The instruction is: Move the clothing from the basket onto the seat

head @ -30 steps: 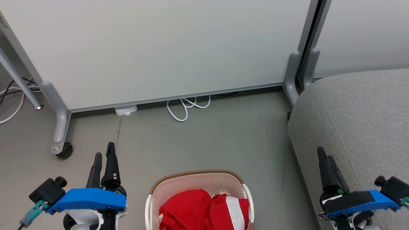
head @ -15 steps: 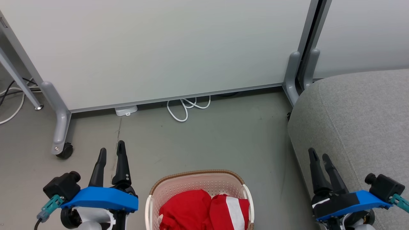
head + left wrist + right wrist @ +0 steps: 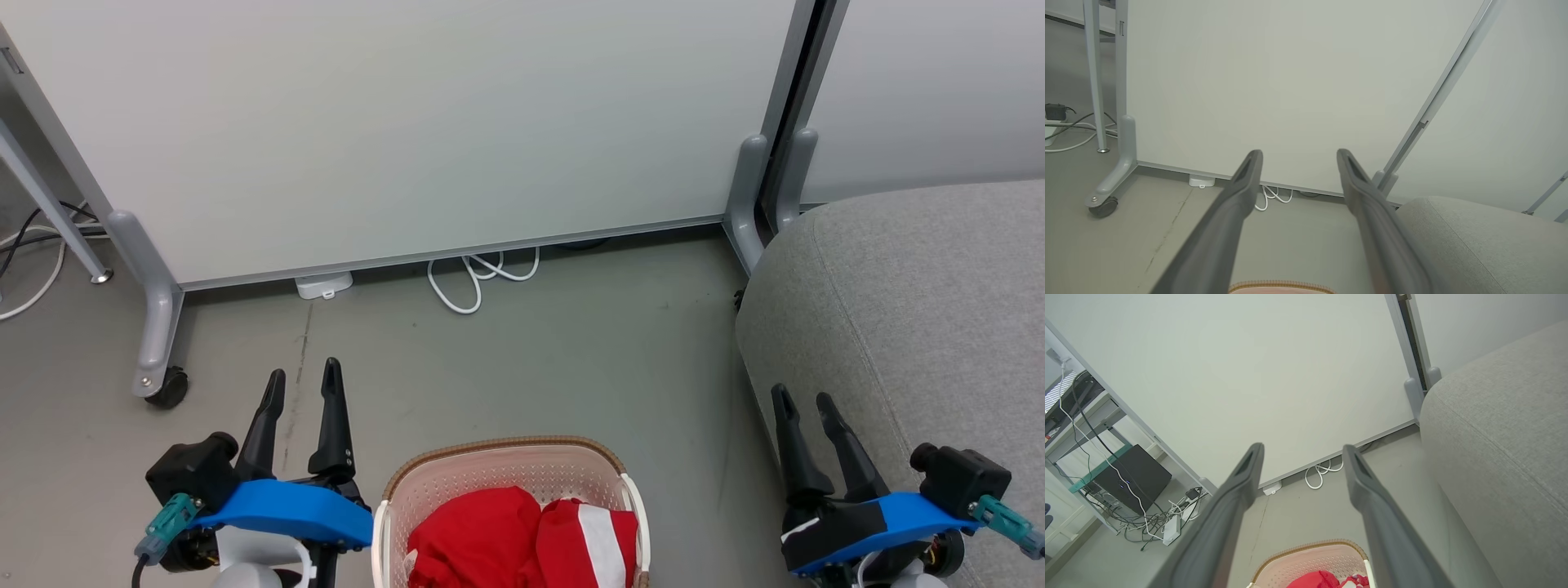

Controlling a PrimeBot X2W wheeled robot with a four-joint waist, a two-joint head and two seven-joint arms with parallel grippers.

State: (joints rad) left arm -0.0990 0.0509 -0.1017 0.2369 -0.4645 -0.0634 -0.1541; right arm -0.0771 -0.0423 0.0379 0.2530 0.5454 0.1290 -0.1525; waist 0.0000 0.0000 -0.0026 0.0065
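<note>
A: Status on the end effectors?
B: Left end effector [image 3: 304, 369] hangs over the floor [image 3: 571, 359], just left of the basket [image 3: 490, 446]. Fingers spread wide, nothing between them, tips aimed at the white panel [image 3: 408, 122].
A: Right one?
B: Right end effector [image 3: 801, 394] is the same: fingers apart, empty. It's to the right of the basket, at the rounded near side of the seat [image 3: 914, 310]. Can't tell if it touches the fabric.
A: Clothing?
B: Both pieces are in the basket. Plain red garment [image 3: 478, 531] takes the left half, striped garment [image 3: 592, 531] the right half, with a broad white band across it. The two touch in the middle, both crumpled.
A: Basket position?
B: On the floor between the two arms, nearer the left one. I can see the brown rim and the perforated cream back wall above the cloth. The seat is off to its right, with a strip of bare floor between them.
A: Surroundings?
B: White cable [image 3: 473, 282] loops out from under the panel's bottom edge, with a small white box [image 3: 324, 284] beside it. The panel's leg ends in a caster [image 3: 167, 388] ahead of the left end effector. The right wrist view shows a tangle of cables and a black box far to the left.
</note>
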